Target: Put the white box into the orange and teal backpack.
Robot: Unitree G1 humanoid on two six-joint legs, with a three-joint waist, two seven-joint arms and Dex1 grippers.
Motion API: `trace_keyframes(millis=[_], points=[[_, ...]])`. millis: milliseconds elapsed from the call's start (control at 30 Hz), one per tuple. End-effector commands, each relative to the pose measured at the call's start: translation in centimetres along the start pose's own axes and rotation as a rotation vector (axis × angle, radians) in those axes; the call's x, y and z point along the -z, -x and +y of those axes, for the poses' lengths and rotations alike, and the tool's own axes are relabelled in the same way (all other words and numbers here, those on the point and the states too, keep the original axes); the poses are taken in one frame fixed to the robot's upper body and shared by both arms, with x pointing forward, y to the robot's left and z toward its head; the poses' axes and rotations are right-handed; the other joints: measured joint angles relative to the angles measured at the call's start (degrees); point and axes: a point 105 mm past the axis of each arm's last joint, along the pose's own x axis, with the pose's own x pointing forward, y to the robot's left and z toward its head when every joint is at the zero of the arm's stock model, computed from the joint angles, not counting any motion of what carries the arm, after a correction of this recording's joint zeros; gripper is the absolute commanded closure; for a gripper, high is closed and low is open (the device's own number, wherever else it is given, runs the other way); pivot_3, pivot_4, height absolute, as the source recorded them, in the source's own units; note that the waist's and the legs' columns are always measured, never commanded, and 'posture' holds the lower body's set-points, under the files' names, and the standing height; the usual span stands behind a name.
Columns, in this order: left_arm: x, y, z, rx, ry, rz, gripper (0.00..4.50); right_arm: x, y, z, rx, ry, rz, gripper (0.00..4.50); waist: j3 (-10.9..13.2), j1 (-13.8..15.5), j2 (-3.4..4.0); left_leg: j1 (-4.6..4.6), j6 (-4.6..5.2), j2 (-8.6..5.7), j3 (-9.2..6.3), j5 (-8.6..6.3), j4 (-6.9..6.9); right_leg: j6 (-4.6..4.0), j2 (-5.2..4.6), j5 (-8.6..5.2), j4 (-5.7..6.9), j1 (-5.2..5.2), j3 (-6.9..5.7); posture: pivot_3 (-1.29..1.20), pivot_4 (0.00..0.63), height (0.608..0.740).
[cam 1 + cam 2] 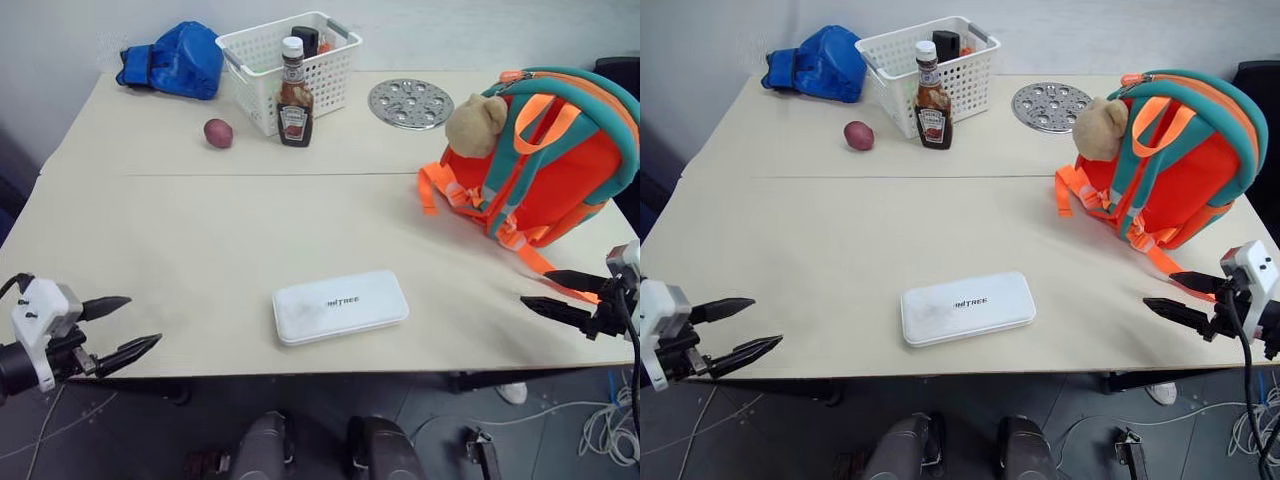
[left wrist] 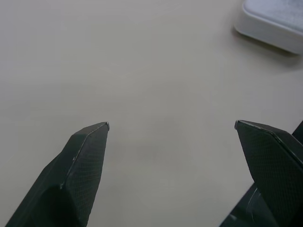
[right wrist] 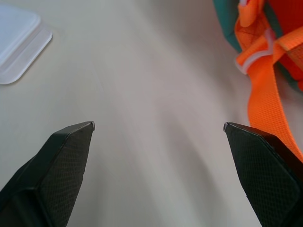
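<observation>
While both released hands, left hand (image 1: 128,326) and right hand (image 1: 550,293), hover apart, the flat white box (image 1: 340,306) could slip from a pinch, and the orange and teal backpack (image 1: 545,160) may be zipped.

The pale bench (image 1: 150,230) carries everything. The white box (image 1: 340,306) lies flat near its front edge, between the left gripper (image 1: 128,325) and the right gripper (image 1: 561,296), apart from both. The orange and teal backpack (image 1: 545,160) sits just beyond the right gripper, its orange webbing trailing close to it. Far beyond the left gripper lie a blue fabric bundle (image 1: 178,60), a white basket (image 1: 290,68), a ketchup bottle (image 1: 294,98), a reddish potato (image 1: 218,132) and a perforated metal disc (image 1: 410,103).
</observation>
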Motion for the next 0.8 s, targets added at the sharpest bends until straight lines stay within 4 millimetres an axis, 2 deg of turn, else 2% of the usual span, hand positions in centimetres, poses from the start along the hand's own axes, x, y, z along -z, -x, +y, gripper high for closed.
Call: trace_keyframes(millis=[33,200,633,667,733,800], points=[[-0.3,-0.5,-0.4,0.018,-0.037,-0.004,0.02,-1.2,-0.1,-0.2,0.014,0.014,-0.057,0.03,0.0,-0.4,0.05,0.00,0.11,0.01,0.01,0.14,-0.01,0.00,0.02,0.00,0.02,0.00,-0.02,0.00,0.150,0.740],[0.3,-1.1,-0.3,-0.009,-0.048,0.033,0.02,-1.1,-0.7,-0.1,0.012,0.028,-0.055,0.03,0.0,-0.5,0.06,0.00,0.09,0.00,0.04,0.19,0.00,0.01,0.06,0.00,0.04,0.00,-0.05,0.00,0.150,0.740],[-0.7,-1.3,-1.3,0.021,-0.033,0.005,0.02,-1.7,-2.0,0.2,-0.032,0.071,-0.049,0.03,0.0,-1.0,0.06,0.01,0.04,0.00,0.05,0.26,0.03,0.01,0.05,0.00,0.08,0.01,-0.03,0.00,0.150,0.740],[-0.9,-1.4,-1.5,0.035,-0.031,-0.003,0.00,-1.7,-2.2,0.5,-0.052,0.073,-0.049,0.20,0.0,-1.0,0.06,0.01,0.05,0.00,0.05,0.26,0.03,0.01,0.05,0.00,0.09,0.01,-0.03,0.00,0.150,0.740],[-1.4,-1.8,-2.2,0.082,-0.033,-0.019,0.40,-1.9,-2.6,1.2,-0.094,0.079,-0.049,0.62,0.0,-1.0,0.06,0.02,0.05,0.00,0.05,0.26,0.04,0.01,0.05,0.00,0.10,0.02,-0.03,0.00,0.150,0.740],[-1.5,-2.3,-2.9,0.124,-0.038,-0.019,0.91,-2.1,-3.1,2.0,-0.144,0.091,-0.045,1.31,0.0,-1.0,0.07,0.02,0.05,0.00,0.05,0.26,0.04,0.01,0.05,0.00,0.10,0.02,-0.02,0.00,0.150,0.740]])
